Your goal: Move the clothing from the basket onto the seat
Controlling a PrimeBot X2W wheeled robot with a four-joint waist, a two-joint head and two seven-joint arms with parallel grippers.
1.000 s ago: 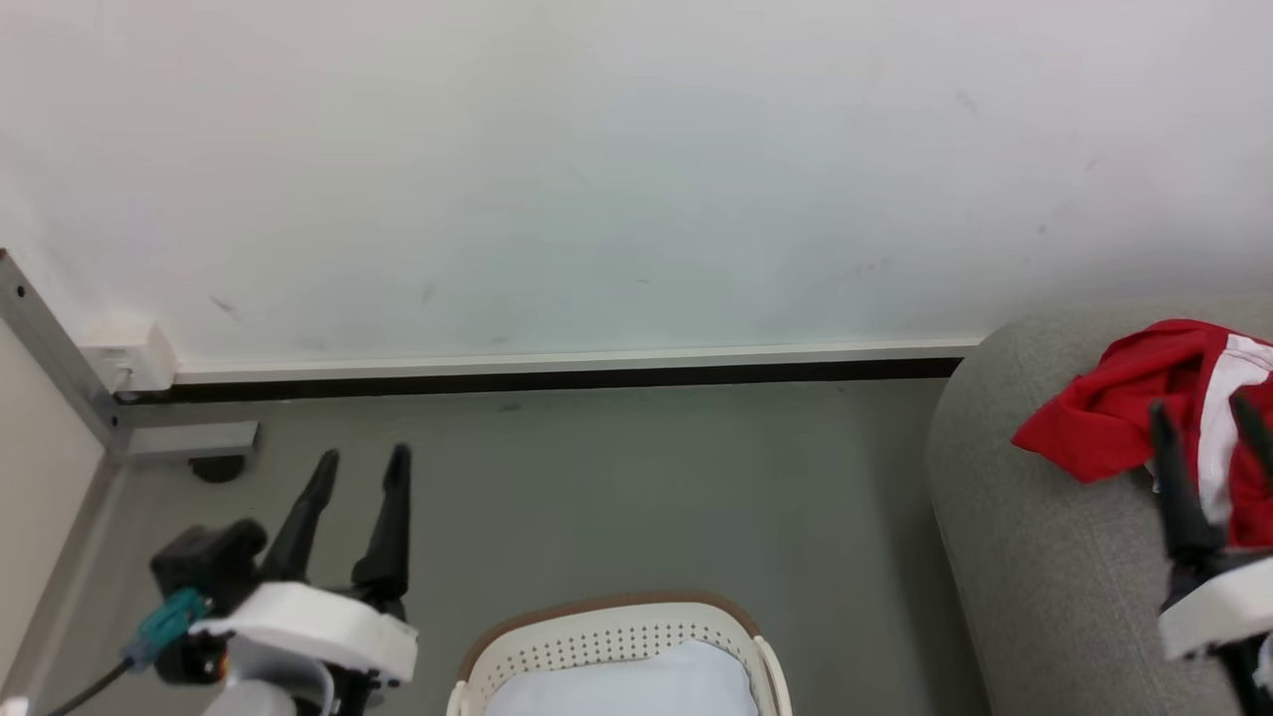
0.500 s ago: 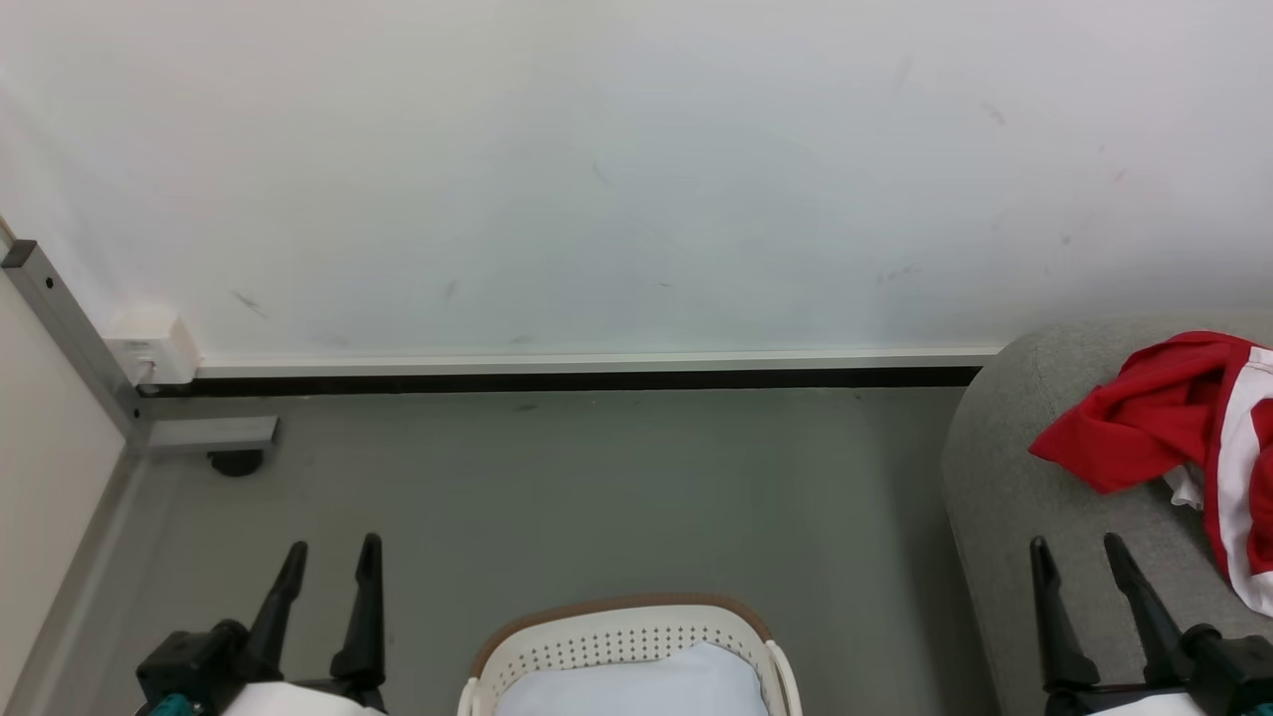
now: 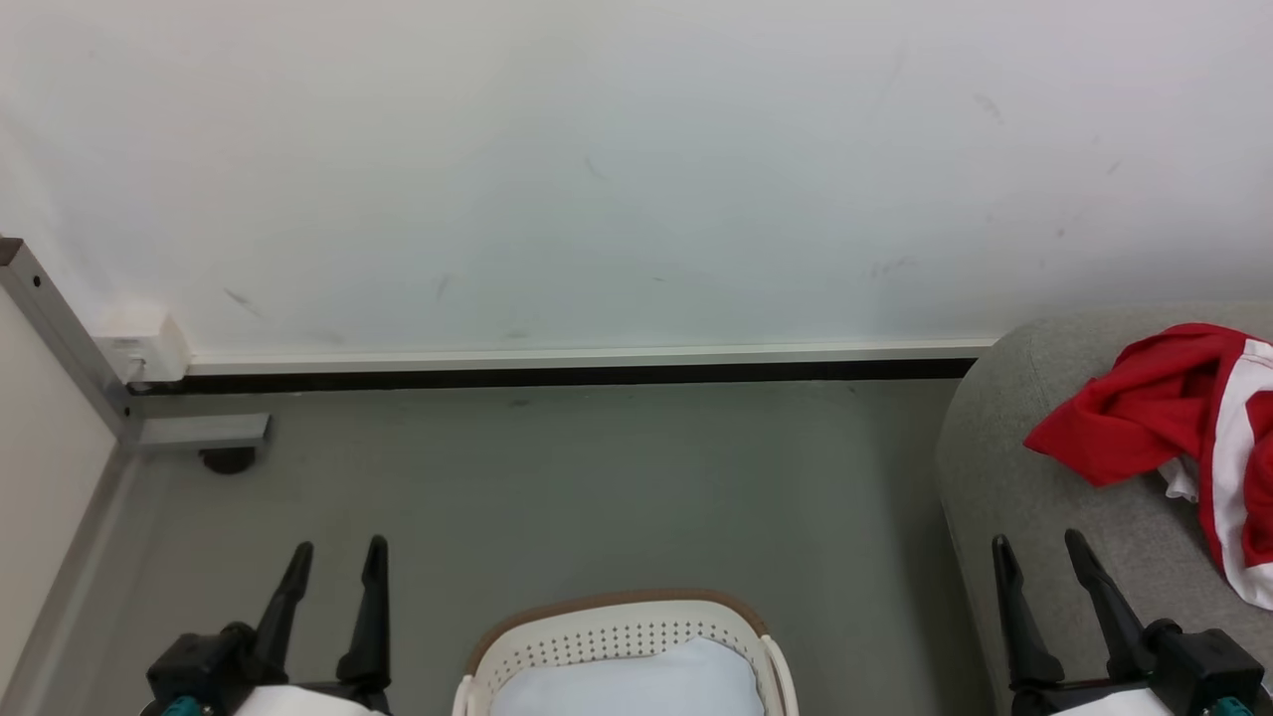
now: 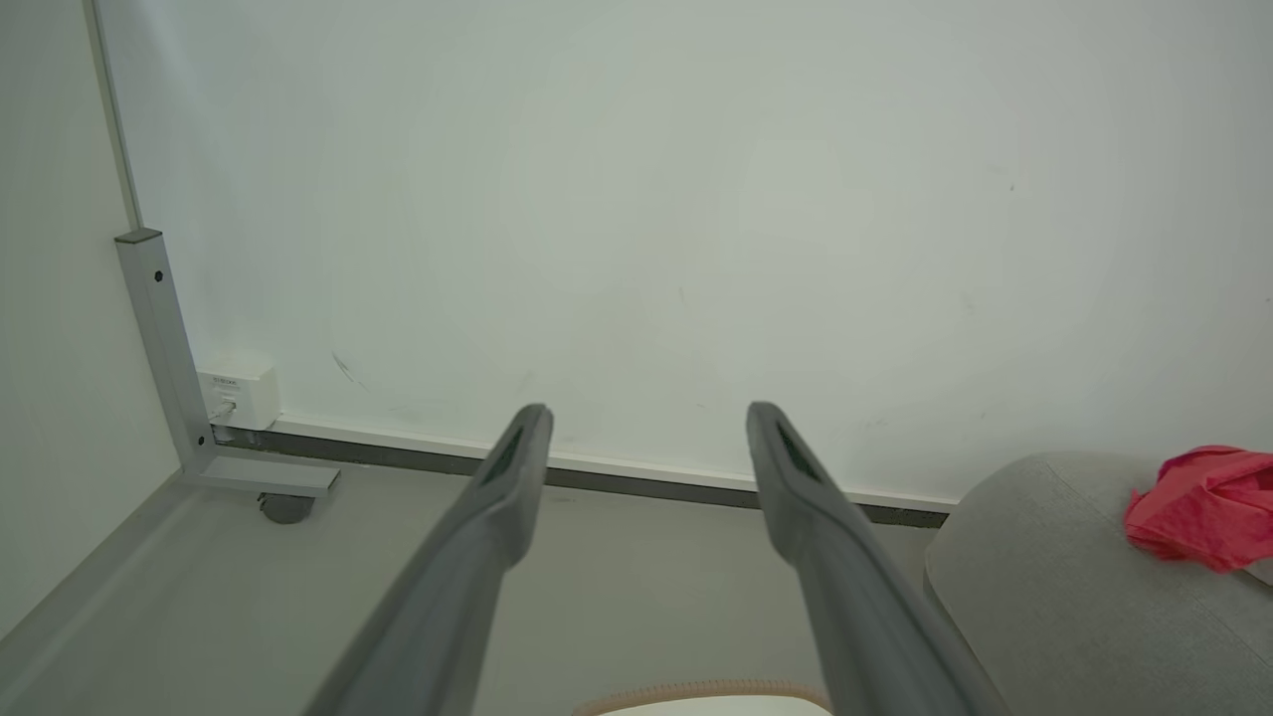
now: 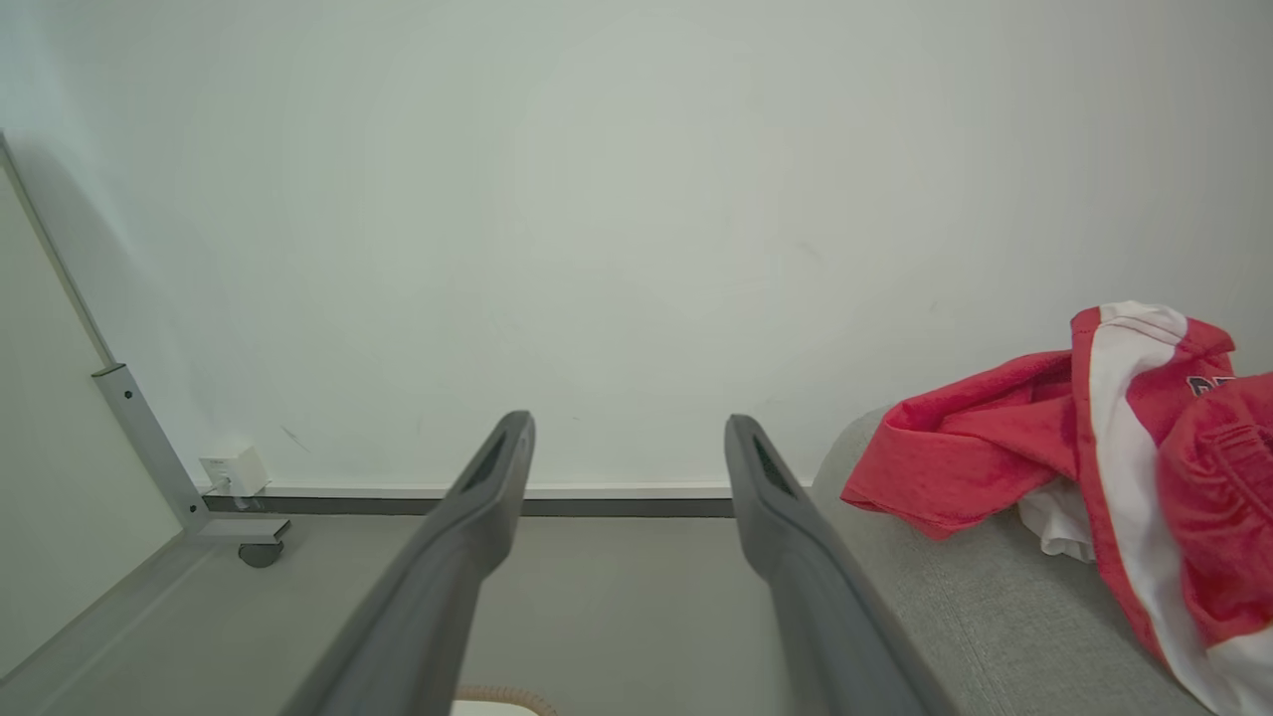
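Head view: left pincer [image 3: 338, 545], right pincer [image 3: 1036, 540] both wide, empty. Swing right carelessly and you snag the red jersey [image 3: 1134, 418] off the seat [image 3: 1054, 507].

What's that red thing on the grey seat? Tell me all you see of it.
The clothing is bright red fabric with a broad white stripe and some white cloth peeking out underneath; dark lettering shows partly in the right wrist view. It lies crumpled in a loose heap on the seat, one flap pointing toward its rounded end. Of what shows, just the seat touches it; the open right gripper is apart from it.
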